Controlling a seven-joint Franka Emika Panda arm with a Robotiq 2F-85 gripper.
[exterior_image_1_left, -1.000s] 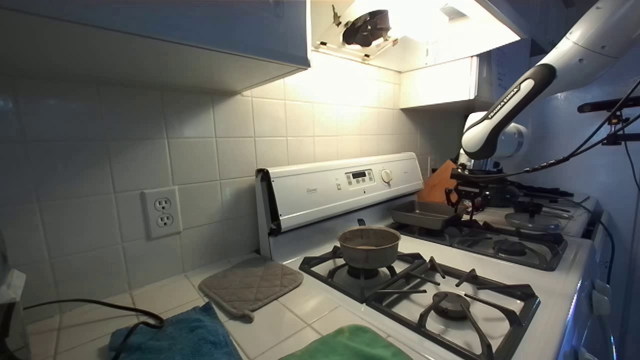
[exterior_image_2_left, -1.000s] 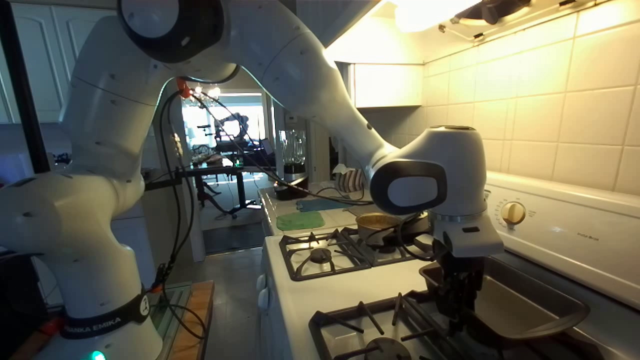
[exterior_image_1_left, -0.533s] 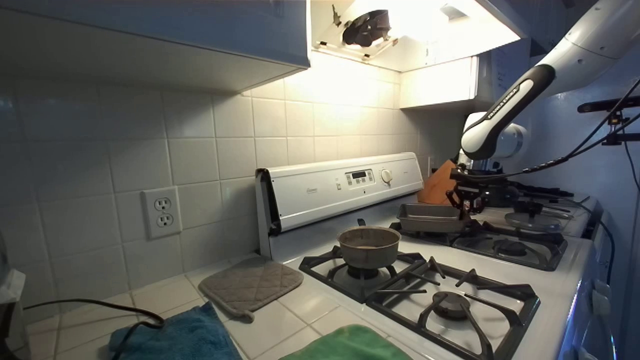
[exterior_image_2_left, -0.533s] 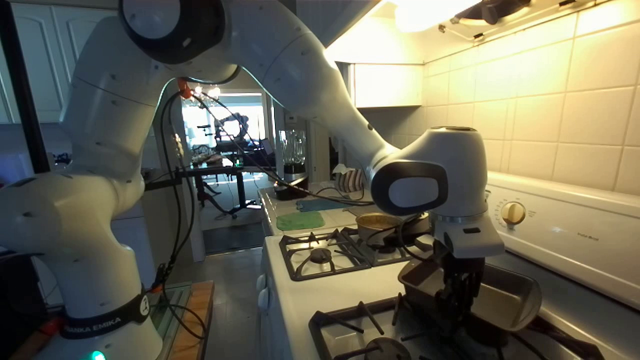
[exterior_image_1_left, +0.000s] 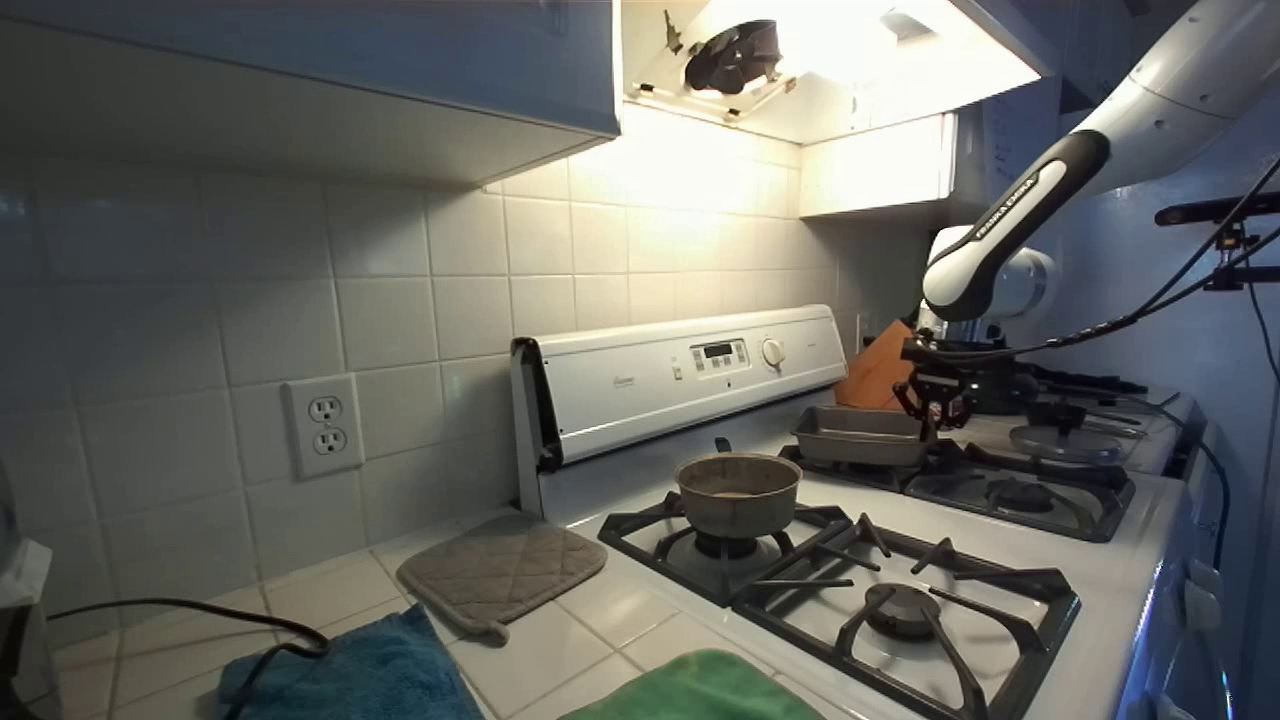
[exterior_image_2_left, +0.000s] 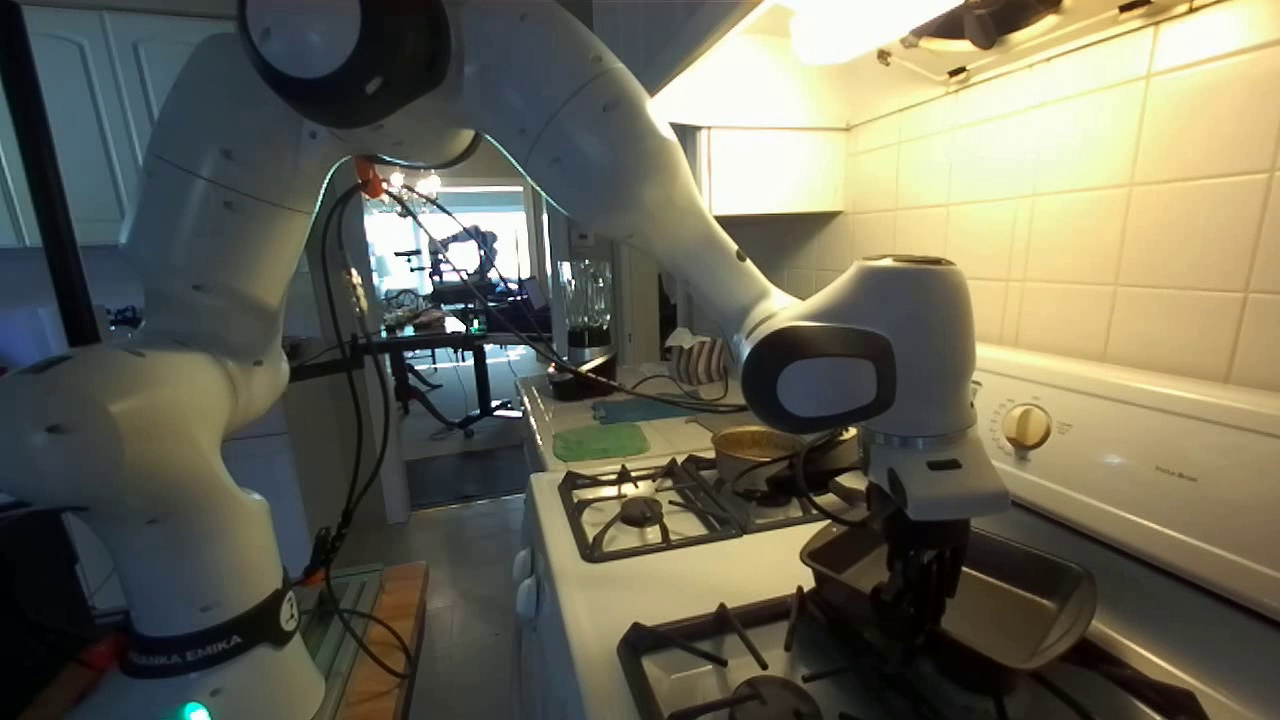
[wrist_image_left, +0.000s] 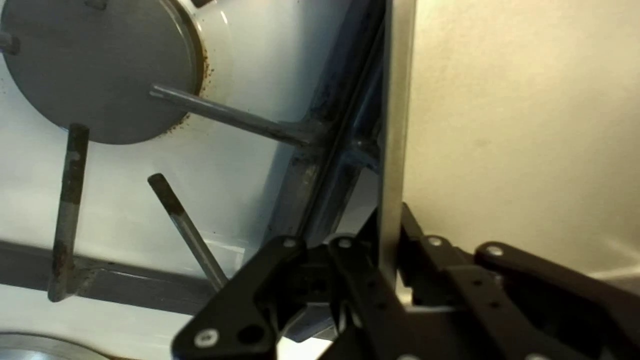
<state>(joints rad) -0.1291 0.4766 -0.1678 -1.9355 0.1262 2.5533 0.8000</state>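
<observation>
My gripper points down at the stove, with its fingers on either side of the near rim of a grey metal baking pan. In the wrist view, the fingers close tightly on the pan's thin rim, and the bare inside of the pan lies to the right. In an exterior view, the pan sits low over the rear burner grate, by the stove's back panel. Whether it rests fully on the grate cannot be told. The fingertips are partly hidden by the rim and dark linkages.
A small pot stands on another rear burner. A front grate is beside it. A wooden block and a glass lid are beyond the pan. A pot holder, blue towel and green cloth lie on the counter.
Since one second ago the pan has turned and shifted at my gripper, its far end swinging round; in the last half second it moved only slightly. The arm has sunk very slightly.
</observation>
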